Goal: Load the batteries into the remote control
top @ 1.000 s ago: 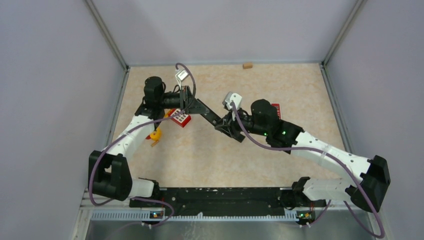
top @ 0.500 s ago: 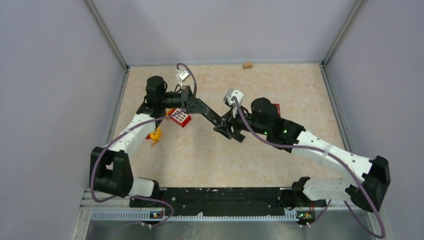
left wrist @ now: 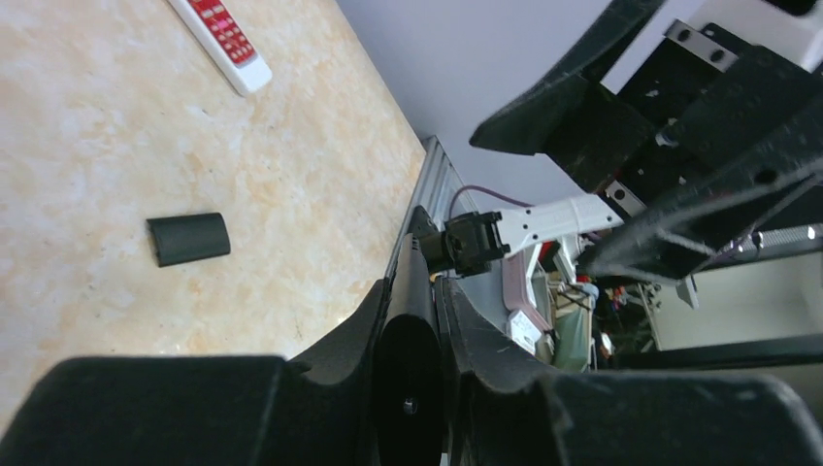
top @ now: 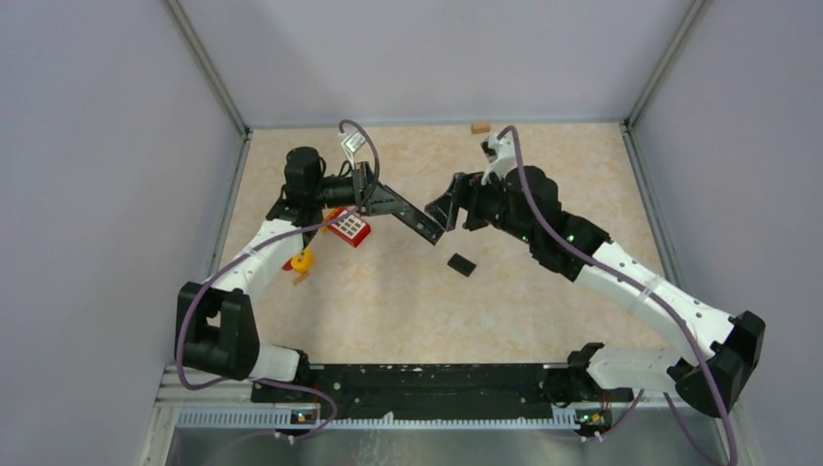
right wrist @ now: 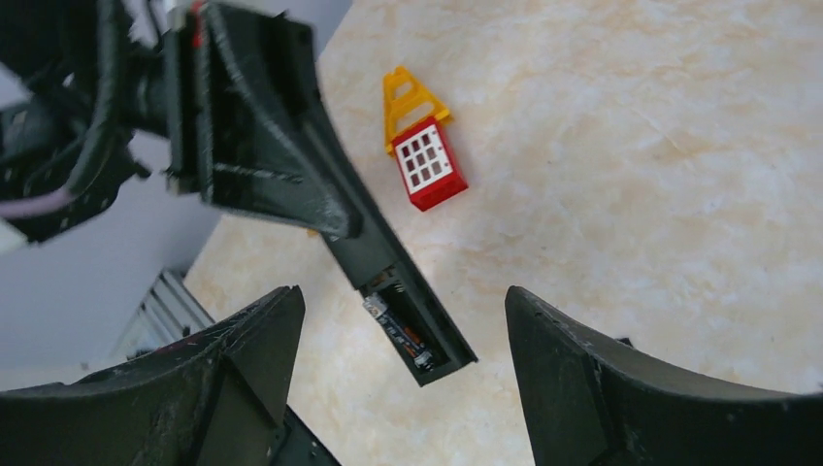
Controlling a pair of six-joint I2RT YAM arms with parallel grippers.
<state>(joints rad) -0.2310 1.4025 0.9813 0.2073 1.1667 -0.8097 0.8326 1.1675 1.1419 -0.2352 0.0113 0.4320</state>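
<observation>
The speckled beige counter (top: pixel 388 311) carries a loose black battery cover (top: pixel 462 264). Above it, the left hand (top: pixel 374 197) is clamped on one end of a black remote control (right wrist: pixel 383 257), holding it off the counter. The right hand (top: pixel 448 206) stands wide at the remote's free end, gripping nothing. A battery (right wrist: pixel 393 325) lies in the open compartment.

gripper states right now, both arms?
left gripper: shut on black remote.
right gripper: open, holding nothing.
</observation>
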